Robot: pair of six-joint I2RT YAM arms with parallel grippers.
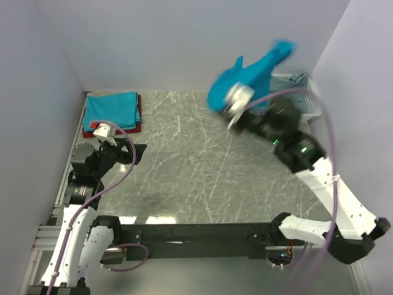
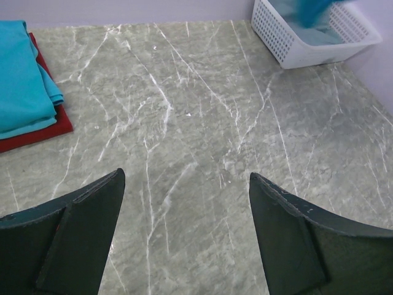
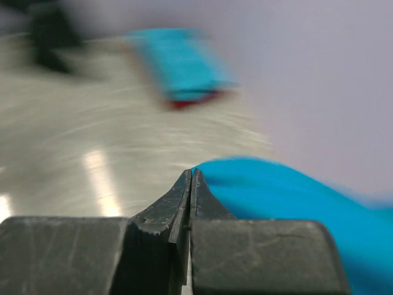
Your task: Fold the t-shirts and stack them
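Teal t-shirt (image 1: 245,77), pinched aloft, hangs beside basket rim (image 2: 325,54).

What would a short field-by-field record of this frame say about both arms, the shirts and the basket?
right gripper: shut on a bright teal cloth t-shirt, held up in the air by the white plastic lattice basket
left gripper: open, empty, over the grey marbled table
stack: folded teal t-shirt on a folded dark red t-shirt, far left corner
basket contents: pale blue cloth, kind unclear
image quality: right wrist view motion-blurred
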